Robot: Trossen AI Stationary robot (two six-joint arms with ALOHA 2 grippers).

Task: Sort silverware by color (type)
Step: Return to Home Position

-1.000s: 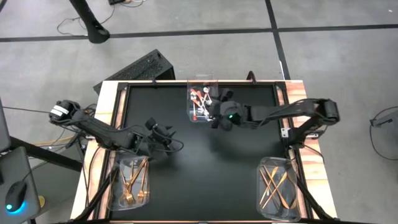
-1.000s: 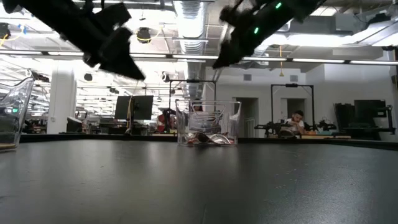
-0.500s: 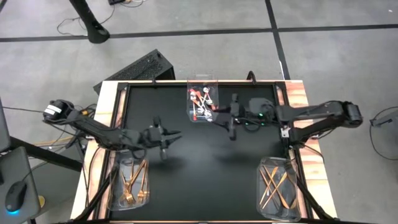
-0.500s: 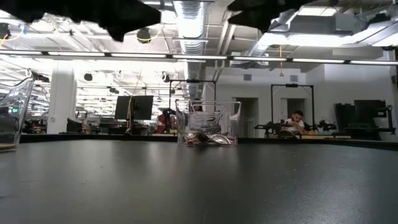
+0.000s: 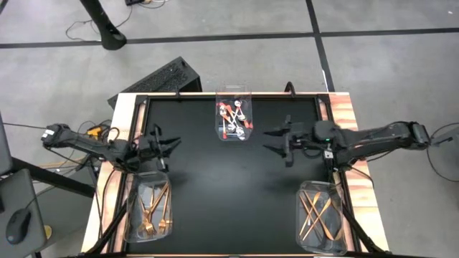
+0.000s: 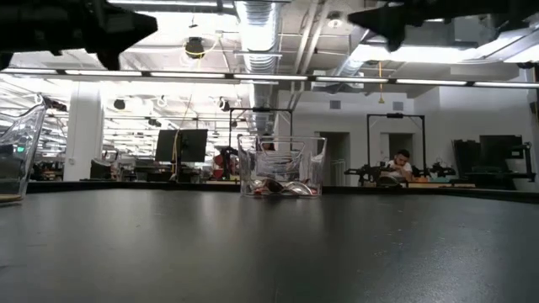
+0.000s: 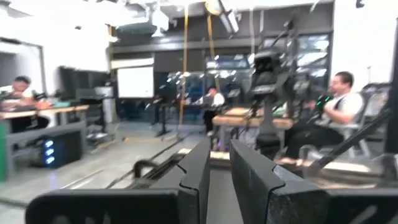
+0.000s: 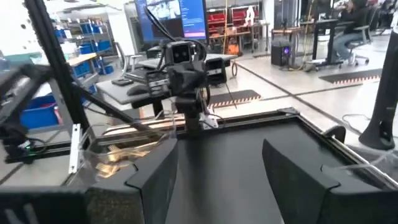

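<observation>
well clear of the spoon bin (image 5: 233, 120), to either side, left gripper (image 5: 172, 143) and right gripper (image 5: 275, 141) have pulled back empty, jaws narrow and wide respectively; sorting looks finished.

Both arms stretch inward, raised and level, left end effector (image 5: 174, 142) facing right end effector (image 5: 270, 141), whose fingers are spread.

Even overhead light is falling on the black bench (image 5: 229, 179) in the high view. In the low view, ceiling lights (image 6: 257, 21) above the bench are glaring, turning the left arm (image 6: 76, 25) and right arm (image 6: 438, 10) into black silhouettes, and the bench is shining dully. Beyond the bench, white glare (image 7: 37, 37) is washing out the left wrist view; the right tool (image 8: 221, 149) is showing dark.
</observation>
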